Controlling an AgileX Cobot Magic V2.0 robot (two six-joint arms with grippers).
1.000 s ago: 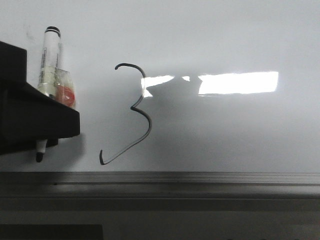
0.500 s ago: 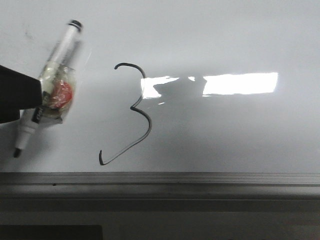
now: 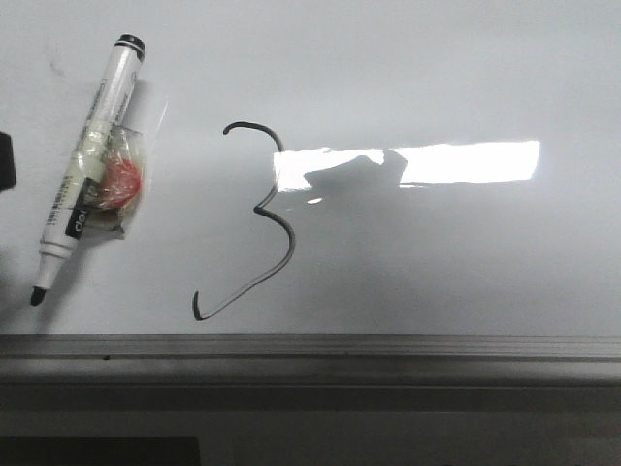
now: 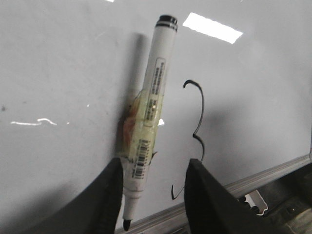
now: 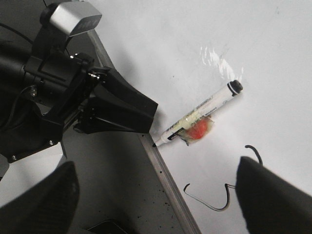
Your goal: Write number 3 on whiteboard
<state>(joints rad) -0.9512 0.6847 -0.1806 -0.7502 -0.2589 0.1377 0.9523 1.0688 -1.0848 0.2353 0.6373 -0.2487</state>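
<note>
Beyond my left pincer (image 4: 152, 195), off to one side of its spread fingers, the number 3 (image 3: 254, 221) stands finished on the whiteboard (image 3: 437, 78), hook away from the grey rail (image 3: 388, 347), tail toward it. Between pincer and numeral lies the marker (image 3: 85, 170), flat on the board, released, tip near my fingers, its long axis running away from me, roughly parallel to the 3. My right pincer (image 5: 156, 195) hangs spread and well apart. Judging by this, only withdrawal remains, and the left arm is nearer.
</note>
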